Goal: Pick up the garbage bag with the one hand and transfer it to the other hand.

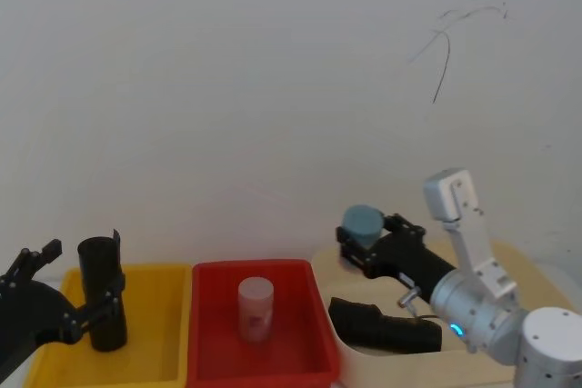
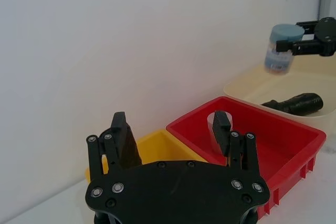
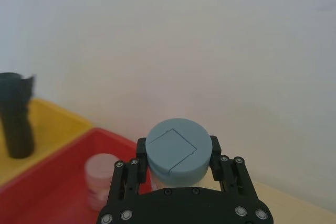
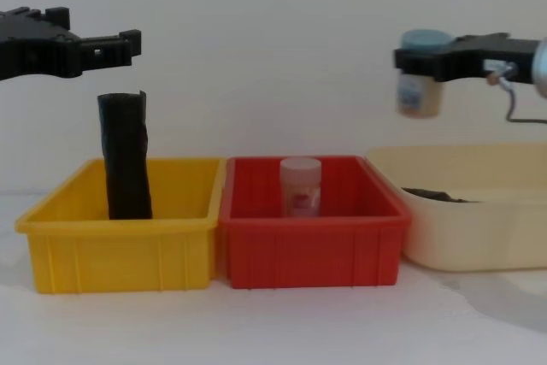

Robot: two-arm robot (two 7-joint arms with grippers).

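— Where is the garbage bag [image 1: 382, 326]?

— I see it lying on its side in the beige tub [image 4: 479, 237], the bin farthest to the right on the tabletop [image 4: 256, 322]. Neither gripper touches it.

— What is in the way?

— My right gripper [image 3: 177, 153] hangs above that tub, clamped on a jar [image 4: 419, 83] with a blue-grey lid [image 3: 176, 150]. The jar is directly over the tub's back part.

— And the left side?

— The left gripper [image 2: 170, 121] is spread wide and holds nothing, up above the yellow bin [image 4: 120, 254]. A second black roll [image 4: 126, 160], creased with a jagged top, stands upright in that bin. A small white jar [image 4: 300, 185] stands in the red bin [image 4: 308, 254] between the other two.

— Do the views differ?

— From the chest I catch just a dark sliver of the bag over the tub's rim; the head and left wrist views show me its whole length. The chest view shows the left gripper clear above the creased roll's top.
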